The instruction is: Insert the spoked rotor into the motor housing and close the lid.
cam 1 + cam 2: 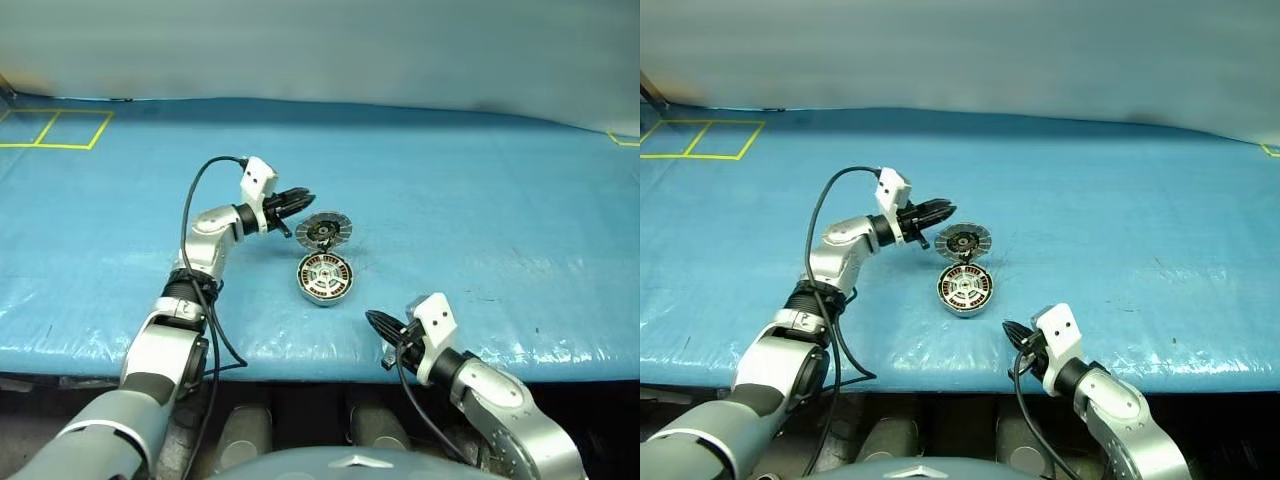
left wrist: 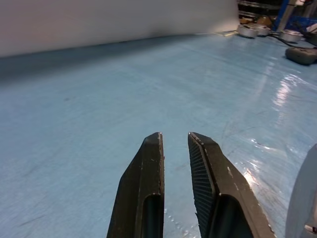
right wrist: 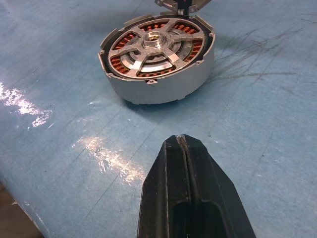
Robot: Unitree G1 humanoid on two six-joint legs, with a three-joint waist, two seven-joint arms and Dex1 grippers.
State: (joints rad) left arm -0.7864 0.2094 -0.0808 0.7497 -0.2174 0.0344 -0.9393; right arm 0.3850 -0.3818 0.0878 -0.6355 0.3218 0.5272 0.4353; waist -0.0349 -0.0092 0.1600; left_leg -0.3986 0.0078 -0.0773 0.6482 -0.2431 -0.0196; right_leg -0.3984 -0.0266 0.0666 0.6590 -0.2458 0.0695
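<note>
rotor seated, lid up on the blue table

the spoked rotor (image 3: 157, 45) lies inside the motor housing (image 1: 325, 278) at centre frame, copper windings showing between its spokes; the lid (image 1: 324, 231) stands raised at the housing's far edge. the left gripper (image 1: 303, 199), just upper left of the lid, has its fingers narrowly apart and empty. the right gripper (image 1: 372, 320), clenched and empty, sits lower right of the housing on the blue table (image 1: 480, 200).

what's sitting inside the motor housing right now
The spoked rotor sits inside the motor housing, with copper-brown windings showing through the gaps between its spokes. Whatever lies beneath the rotor's hub and spokes is covered. The lid stands open behind.
</note>
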